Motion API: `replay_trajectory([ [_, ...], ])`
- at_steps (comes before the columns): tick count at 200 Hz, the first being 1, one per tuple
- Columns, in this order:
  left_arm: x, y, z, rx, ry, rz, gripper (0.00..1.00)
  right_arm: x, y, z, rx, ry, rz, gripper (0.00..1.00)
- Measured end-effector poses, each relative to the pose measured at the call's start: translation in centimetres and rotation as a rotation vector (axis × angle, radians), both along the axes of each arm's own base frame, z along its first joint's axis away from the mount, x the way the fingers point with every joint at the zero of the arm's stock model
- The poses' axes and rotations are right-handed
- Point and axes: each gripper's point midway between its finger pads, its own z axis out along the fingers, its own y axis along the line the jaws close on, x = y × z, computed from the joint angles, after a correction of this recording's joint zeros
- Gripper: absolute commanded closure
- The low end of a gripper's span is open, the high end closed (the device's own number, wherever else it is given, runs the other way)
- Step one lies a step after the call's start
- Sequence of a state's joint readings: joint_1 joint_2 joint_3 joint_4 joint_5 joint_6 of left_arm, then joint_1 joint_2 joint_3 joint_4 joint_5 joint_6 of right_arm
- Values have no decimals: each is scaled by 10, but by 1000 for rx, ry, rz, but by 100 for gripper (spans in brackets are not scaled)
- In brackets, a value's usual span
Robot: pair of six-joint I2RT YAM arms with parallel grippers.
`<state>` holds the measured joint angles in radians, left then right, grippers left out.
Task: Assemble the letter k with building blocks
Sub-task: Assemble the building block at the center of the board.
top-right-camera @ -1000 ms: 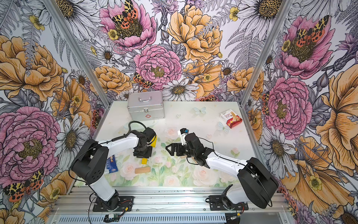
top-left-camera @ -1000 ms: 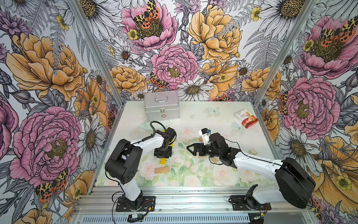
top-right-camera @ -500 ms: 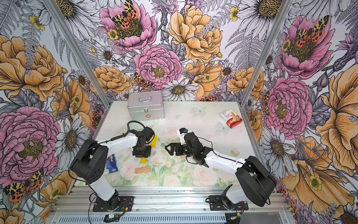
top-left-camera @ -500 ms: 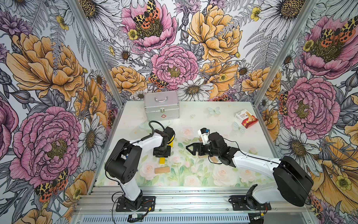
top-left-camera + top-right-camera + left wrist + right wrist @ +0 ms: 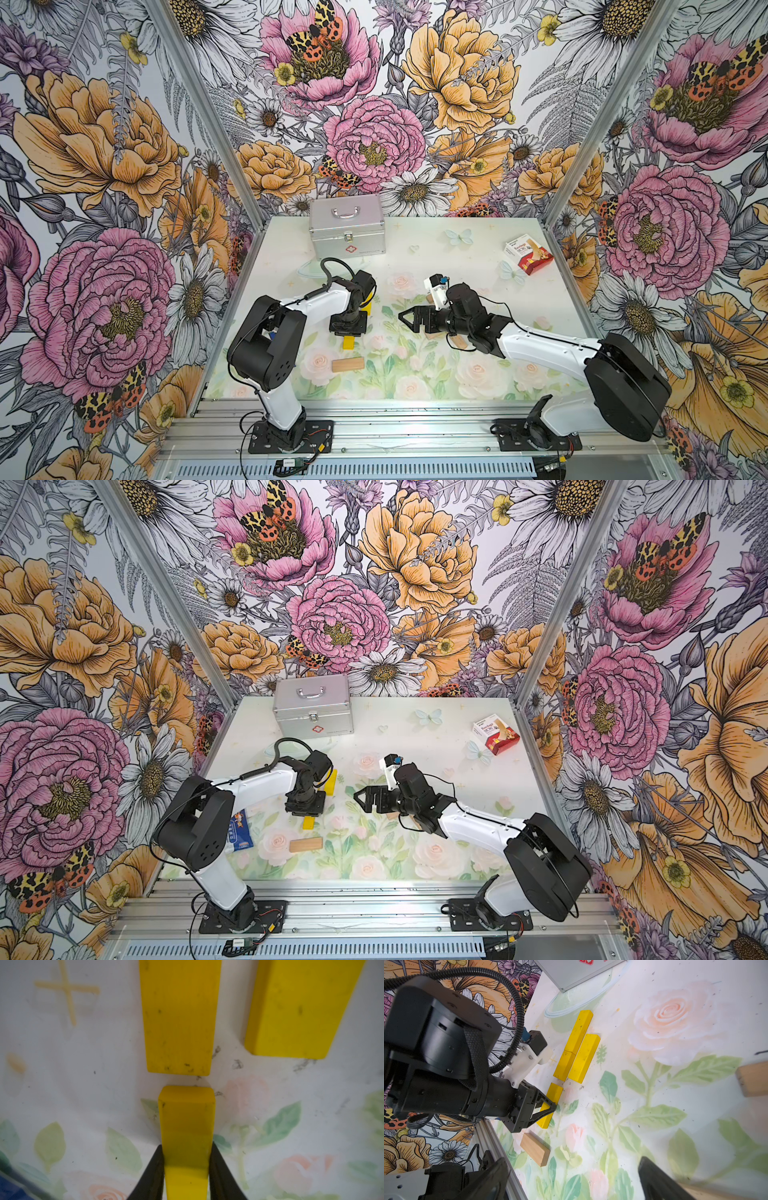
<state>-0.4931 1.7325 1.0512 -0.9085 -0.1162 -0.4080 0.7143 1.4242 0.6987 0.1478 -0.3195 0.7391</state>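
One yellow block [image 5: 187, 1118], clamped in the left gripper [image 5: 187, 1146], points end-on at the stem block [image 5: 178, 1016] above it at frame centre, with a narrow gap between. The right gripper [image 5: 405, 322], jaws apart, is empty.

A silver case [image 5: 347, 226] [image 5: 312, 706], handle on its lid, stands at the back of the table [image 5: 436, 245], left of centre. A red-and-white carton [image 5: 528, 258] [image 5: 496, 736] lies near the back right corner, well apart from the case. In a top view, a blue-and-white sachet [image 5: 239, 833] lies near the table's left edge. Floral wallpaper [image 5: 374, 137] covers the walls.
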Motion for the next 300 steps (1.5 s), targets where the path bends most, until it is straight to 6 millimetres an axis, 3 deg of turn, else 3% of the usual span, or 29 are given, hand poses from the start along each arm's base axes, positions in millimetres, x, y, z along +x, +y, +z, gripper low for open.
replay_trajectory([
  [300,6,-4,0,-24,14,-12,81,2,1,1,1,-2,-1,1],
])
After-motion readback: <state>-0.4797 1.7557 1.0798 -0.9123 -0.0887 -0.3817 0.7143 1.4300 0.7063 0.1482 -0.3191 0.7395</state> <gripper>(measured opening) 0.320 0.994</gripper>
